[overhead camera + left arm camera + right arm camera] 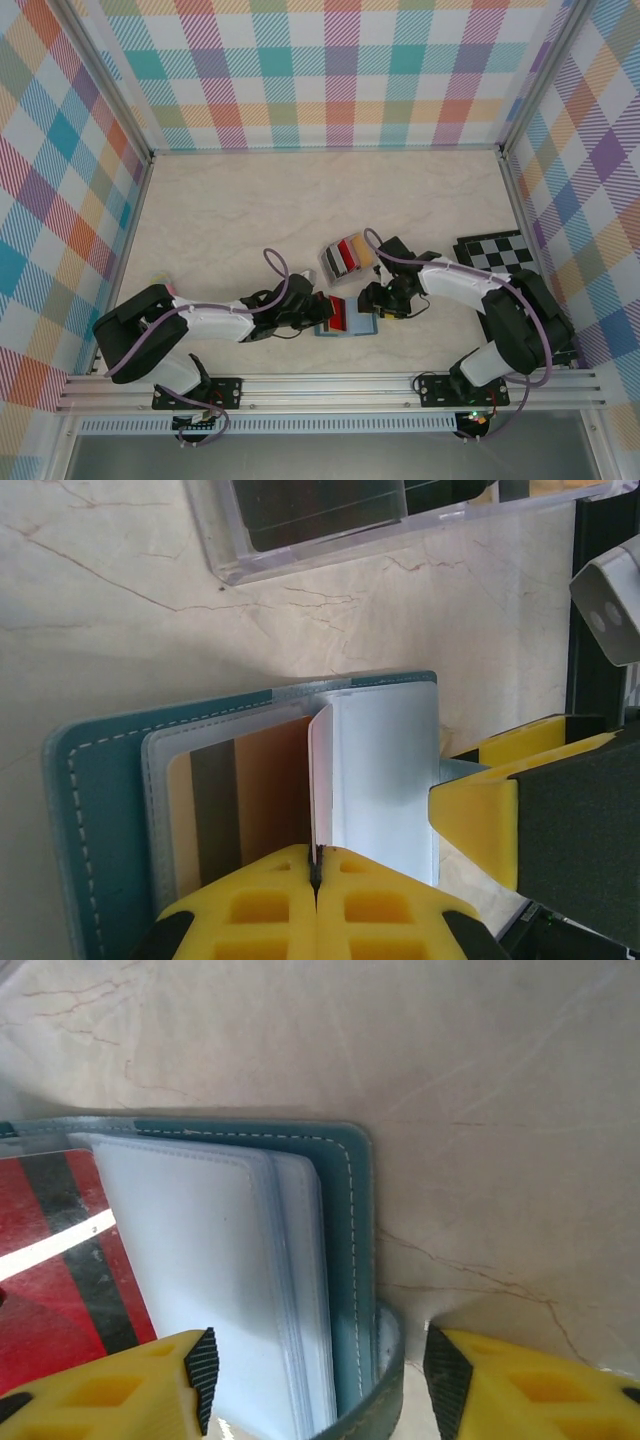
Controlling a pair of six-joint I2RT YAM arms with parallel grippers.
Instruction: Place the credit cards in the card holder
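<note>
site: pale marble-look table top with plaid walls round it.
card holder: teal-blue stitched folding card holder lies open on the table near the front edge, between the left gripper and the right gripper; the pale clear sleeves inside are fanned.
held card: a red credit card with a black stripe stands tilted on edge near the holder's middle, held in the left gripper.
sleeve: from the left wrist, a banded card in gold, grey and brown shows through a sleeve; it is not the red one.
rack: black, red and yellow credit cards stand in a small clear plastic rack just beyond the holder, not touching it.
left jaws: yellow fingers pressed together, pinching the red credit card, which stands on edge.
right jaws: apart, gripping nothing; one yellow finger is over the sleeves and the other is past the holder's right edge, with the snap tab curling between them.
far right: black-and-white chequered board lies beside the right arm.
</note>
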